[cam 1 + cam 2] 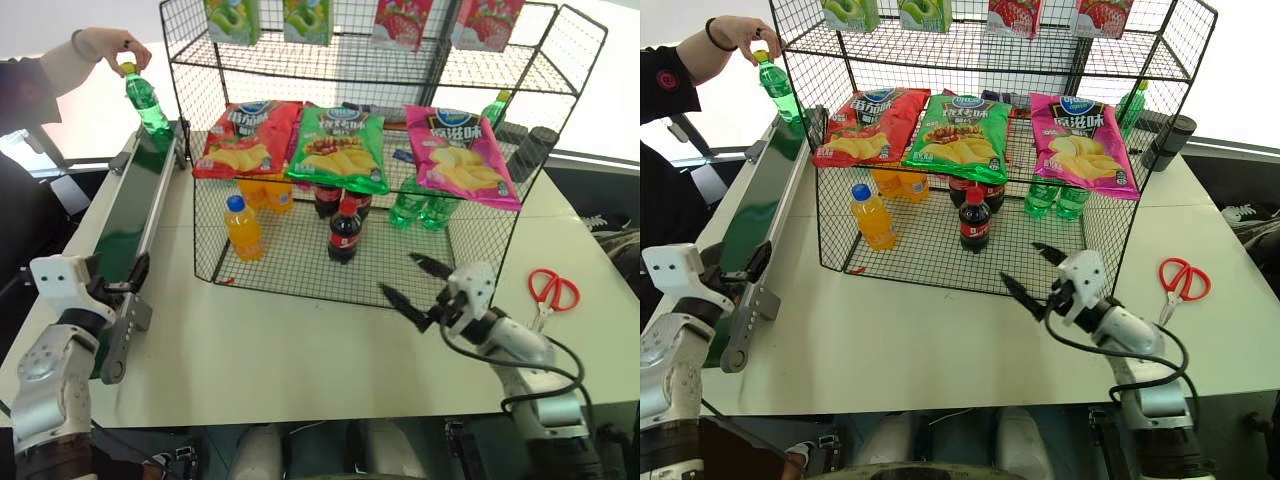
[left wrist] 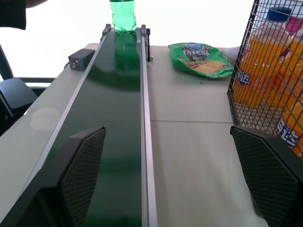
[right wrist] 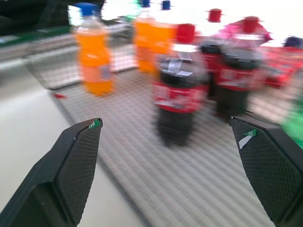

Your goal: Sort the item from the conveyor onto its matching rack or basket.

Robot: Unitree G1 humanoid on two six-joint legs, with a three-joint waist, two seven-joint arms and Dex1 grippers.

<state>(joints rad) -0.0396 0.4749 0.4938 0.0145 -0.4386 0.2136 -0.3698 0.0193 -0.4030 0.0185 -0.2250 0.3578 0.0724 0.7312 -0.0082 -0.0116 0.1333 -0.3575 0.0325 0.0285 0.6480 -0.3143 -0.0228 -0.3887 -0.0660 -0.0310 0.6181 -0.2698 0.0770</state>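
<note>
Head views: green bottle (image 1: 146, 101) upright at far end of conveyor (image 1: 128, 224), far left of table (image 1: 300, 350), a person's hand (image 1: 112, 45) pinching its yellow cap from above; not yet free to take. Black wire rack (image 1: 380, 170) at centre, far side; orange bottles (image 1: 243, 228), cola bottles (image 1: 344, 231) and more green bottles (image 1: 421, 205) on its bottom tier, chip bags (image 1: 340, 148) leaning on the tier above. Left gripper (image 1: 122, 295) low at near end of belt, empty. Right gripper (image 1: 413, 287) just in front of rack's near edge, black fingers spread wide, empty. Red scissors (image 1: 551, 291) lying near right. Left wrist view: both pads (image 2: 83, 170) splayed wide, one over the belt, one over bare table; bottle well apart at far end of belt; a green chip bag (image 2: 201, 54) flat on table between belt and rack. Right wrist view: pads (image 3: 78, 165) wide apart, aimed at a cola bottle (image 3: 179, 85) inside the rack. Risks, as judged: snatching early while hand holds the cap would tip the bottle; left fingers straddling the belt rail could clip the frame; right gripper, so near the mesh, could snag wire or knock the cola over.
</note>
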